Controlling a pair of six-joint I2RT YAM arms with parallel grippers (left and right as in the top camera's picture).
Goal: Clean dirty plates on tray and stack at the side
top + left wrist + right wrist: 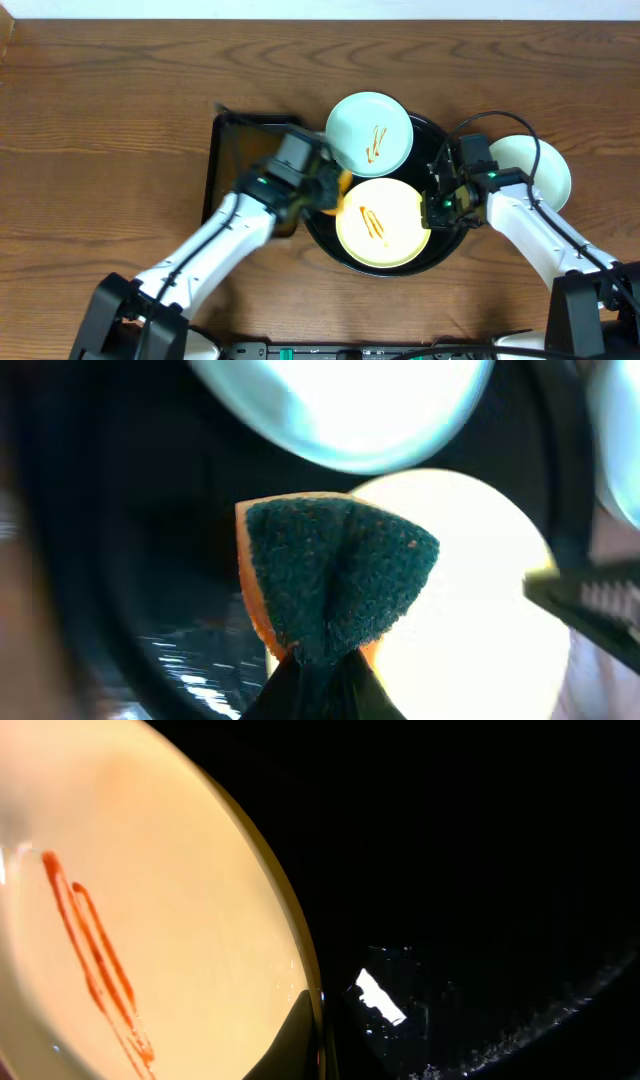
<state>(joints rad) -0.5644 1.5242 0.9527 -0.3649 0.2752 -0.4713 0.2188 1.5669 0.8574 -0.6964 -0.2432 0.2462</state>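
Note:
The round black tray (pixel 432 142) holds a mint-blue plate (pixel 370 132) with orange sauce streaks at the back and a pale yellow plate (pixel 382 222) with streaks at the front. A third pale plate (pixel 535 165) lies on the table right of the tray. My left gripper (pixel 328 192) is shut on a green-and-orange sponge (pixel 335 575) just above the yellow plate's left edge (pixel 470 620). My right gripper (pixel 440 208) is shut on the yellow plate's right rim (pixel 315 1020); one finger lies on the plate (pixel 150 920), the other is just outside the rim.
A rectangular black pan (pixel 232 150) sits left of the tray, partly hidden under my left arm. The tray floor (pixel 480 870) is wet with droplets. The table edge runs along the back.

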